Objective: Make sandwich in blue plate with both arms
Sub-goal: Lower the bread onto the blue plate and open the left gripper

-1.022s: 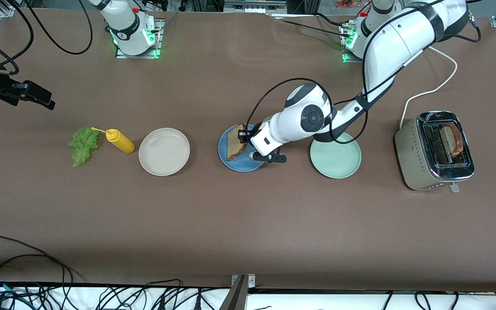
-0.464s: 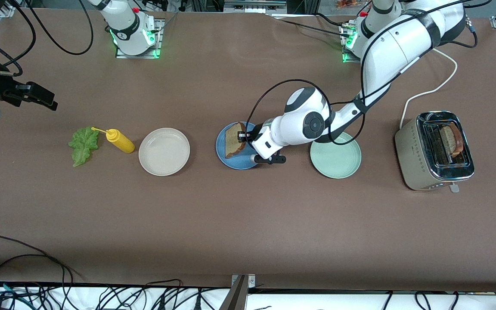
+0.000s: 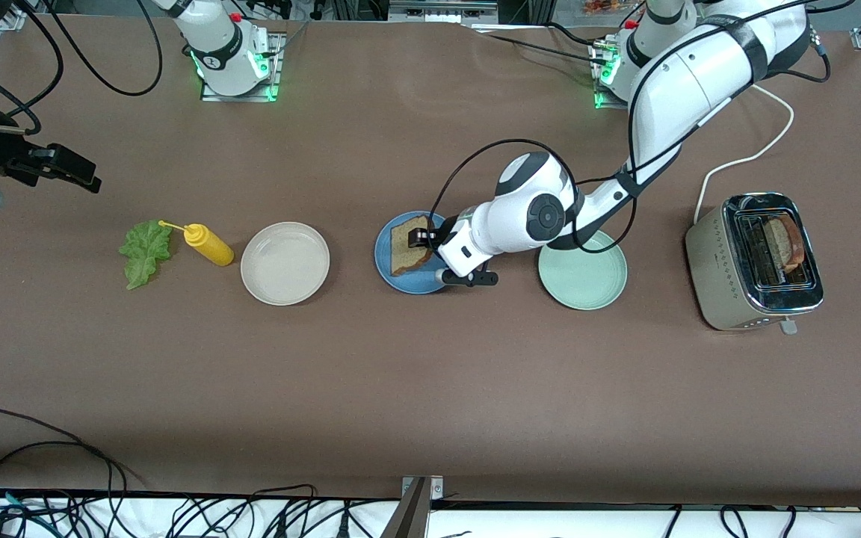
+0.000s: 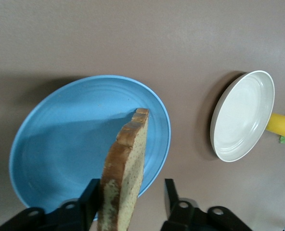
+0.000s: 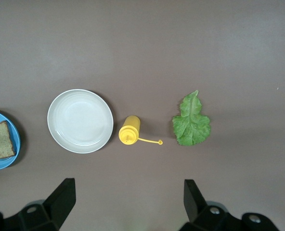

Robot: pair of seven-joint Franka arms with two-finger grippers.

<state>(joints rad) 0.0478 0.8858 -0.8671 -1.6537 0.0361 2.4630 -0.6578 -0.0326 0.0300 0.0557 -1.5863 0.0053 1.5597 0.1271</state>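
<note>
Toast slice (image 3: 409,244) on blue plate (image 3: 394,278), leaning on edge in left wrist view. Left gripper (image 4: 129,204) low over blue plate, fingers (image 4: 170,197) spread, one touching slice, other clear of it. Right gripper (image 5: 128,202) waits high over table toward right arm's end, fingers wide apart, nothing held. Cream plate, mustard bottle (image 3: 206,244), lettuce leaf in row from blue plate toward right arm's end.

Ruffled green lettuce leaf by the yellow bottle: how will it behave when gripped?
The ruffled green lettuce leaf lies flat and thin on the table, so it will probably be floppy and droop from a gripper. It looks light and may slide if pushed. Its thin edge offers little to pinch. It lies beside the yellow squeeze bottle, which could tip.
</note>
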